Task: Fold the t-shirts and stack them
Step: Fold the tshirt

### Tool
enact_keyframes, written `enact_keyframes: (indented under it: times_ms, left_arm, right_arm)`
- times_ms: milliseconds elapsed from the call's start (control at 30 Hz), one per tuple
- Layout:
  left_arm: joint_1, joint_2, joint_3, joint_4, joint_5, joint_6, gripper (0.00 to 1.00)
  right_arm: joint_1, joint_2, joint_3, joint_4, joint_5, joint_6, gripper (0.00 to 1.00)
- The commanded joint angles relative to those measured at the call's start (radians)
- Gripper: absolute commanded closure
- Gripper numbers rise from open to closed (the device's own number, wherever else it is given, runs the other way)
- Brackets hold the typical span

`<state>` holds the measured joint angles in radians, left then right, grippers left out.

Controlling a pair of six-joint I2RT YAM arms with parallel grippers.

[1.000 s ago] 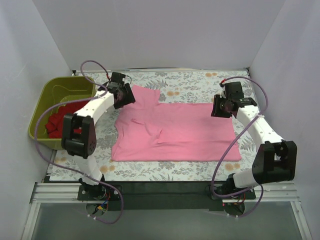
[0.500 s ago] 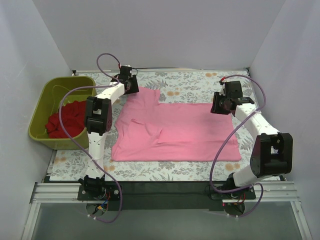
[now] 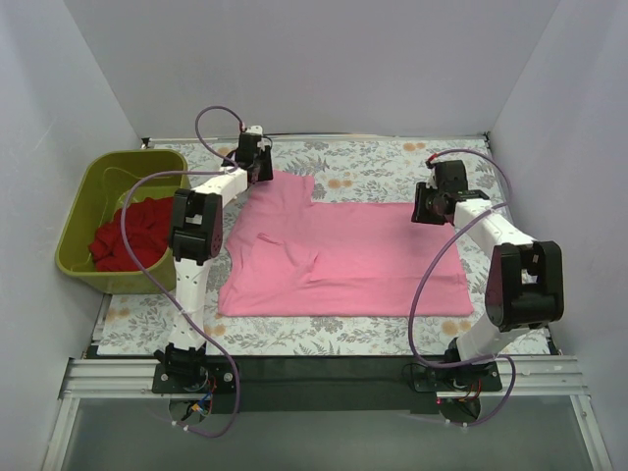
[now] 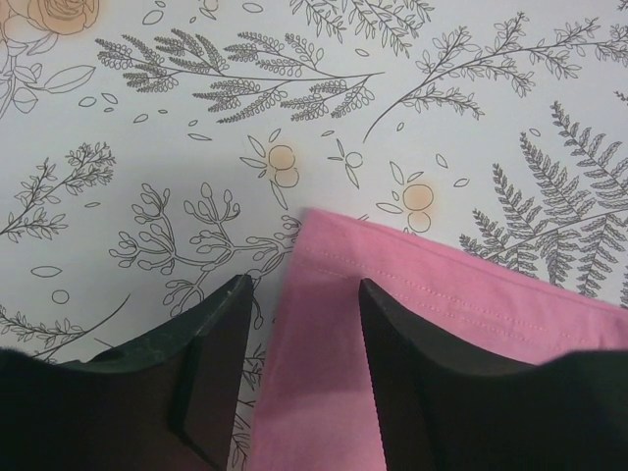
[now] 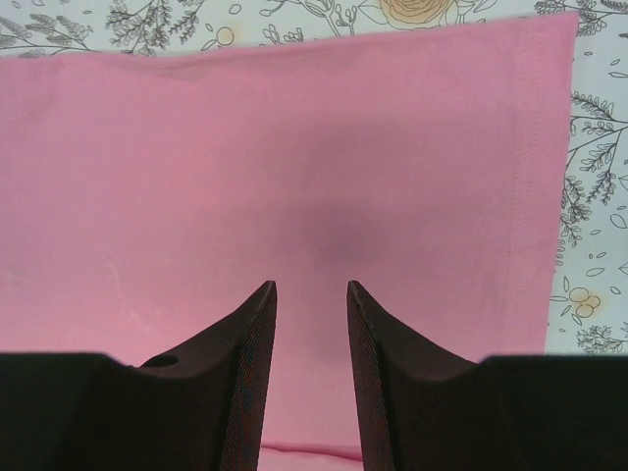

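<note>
Lying spread flat on the floral tablecloth [image 3: 383, 162], the pink t-shirt [image 3: 343, 260] fills the middle of the table, one sleeve reaching toward the far left. The left gripper [image 4: 299, 294] hovers at that sleeve's far corner with its fingers parted and gripping nothing, one over bare tablecloth and the other over pink fabric. The right gripper [image 5: 311, 294] hangs above the shirt's far right part, near the stitched right edge, its fingers a narrow gap apart and holding nothing. The red t-shirt [image 3: 128, 235] lies crumpled inside the olive-green tub [image 3: 80, 208] at the table's left side, well apart from both grippers.
</note>
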<state>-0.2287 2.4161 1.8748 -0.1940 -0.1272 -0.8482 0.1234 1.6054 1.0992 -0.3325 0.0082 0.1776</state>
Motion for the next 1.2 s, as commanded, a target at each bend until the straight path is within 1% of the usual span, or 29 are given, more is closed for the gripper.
enact_keyframes:
  times_ms: [0, 33, 167, 233, 267, 333, 400, 467, 500, 600, 700, 733, 833, 867, 933, 967, 1033, 1067, 1167]
  left_arm:
    - [-0.024, 0.009, -0.051, -0.045, -0.002, 0.046, 0.57]
    - [-0.026, 0.012, -0.051, -0.045, 0.001, 0.046, 0.62]
    - [-0.037, 0.015, -0.043, -0.045, 0.023, 0.057, 0.74]
    - [-0.046, 0.012, -0.031, -0.042, 0.037, 0.063, 0.77]
    - [-0.049, 0.011, -0.019, -0.036, 0.038, 0.064, 0.84]
    - [-0.055, 0.008, -0.002, -0.033, 0.049, 0.064, 0.89]
    - [-0.057, 0.006, 0.023, -0.021, 0.049, 0.06, 0.98]
    - [-0.058, 0.006, 0.04, -0.01, 0.046, 0.052, 1.0]
    - [-0.058, 0.006, 0.053, -0.007, 0.04, 0.051, 0.97]
    - [-0.058, 0.002, 0.069, -0.001, 0.012, 0.041, 0.82]
    - [-0.058, -0.031, 0.063, 0.001, 0.006, 0.009, 0.7]
    - [-0.058, -0.044, 0.041, 0.001, 0.001, 0.0, 0.61]
    - [-0.055, -0.13, -0.012, -0.005, -0.032, -0.041, 0.46]
    - [-0.051, -0.185, -0.058, -0.027, -0.04, -0.057, 0.44]
    - [-0.041, -0.244, -0.13, -0.041, -0.049, -0.104, 0.44]
    - [-0.035, -0.279, -0.208, -0.047, -0.046, -0.115, 0.44]
    - [-0.014, -0.371, -0.279, -0.061, -0.048, -0.14, 0.44]
    - [-0.005, -0.42, -0.349, -0.062, -0.045, -0.143, 0.45]
    - [0.002, -0.466, -0.416, -0.062, -0.042, -0.115, 0.46]
  right_arm:
    - [-0.011, 0.028, 0.044, 0.049, 0.035, -0.016, 0.64]
    - [-0.014, 0.037, 0.053, 0.055, 0.042, -0.018, 0.64]
    - [-0.042, 0.051, 0.068, 0.061, 0.039, -0.023, 0.64]
    - [-0.054, 0.053, 0.065, 0.062, 0.03, -0.021, 0.64]
    - [-0.056, 0.051, 0.064, 0.066, 0.024, -0.02, 0.64]
    - [-0.057, 0.048, 0.054, 0.07, 0.015, -0.017, 0.64]
    - [-0.057, 0.047, 0.044, 0.073, 0.013, -0.017, 0.64]
    - [-0.059, 0.045, 0.041, 0.075, 0.009, -0.017, 0.64]
    - [-0.059, 0.042, 0.039, 0.075, 0.009, -0.018, 0.64]
    - [-0.067, 0.037, 0.036, 0.075, 0.01, -0.024, 0.64]
    - [-0.074, 0.028, 0.031, 0.075, 0.009, -0.024, 0.64]
    - [-0.076, 0.027, 0.028, 0.075, 0.007, -0.023, 0.64]
    - [-0.082, 0.013, 0.024, 0.075, 0.006, -0.024, 0.64]
    - [-0.087, 0.008, 0.022, 0.075, 0.006, -0.027, 0.64]
    - [-0.091, -0.002, 0.016, 0.075, 0.004, -0.026, 0.64]
    - [-0.093, -0.005, 0.016, 0.076, 0.003, -0.027, 0.64]
    - [-0.096, -0.013, 0.013, 0.075, -0.001, -0.027, 0.64]
    - [-0.097, -0.016, 0.013, 0.075, -0.001, -0.027, 0.64]
    - [-0.099, -0.016, 0.014, 0.073, -0.001, -0.029, 0.64]
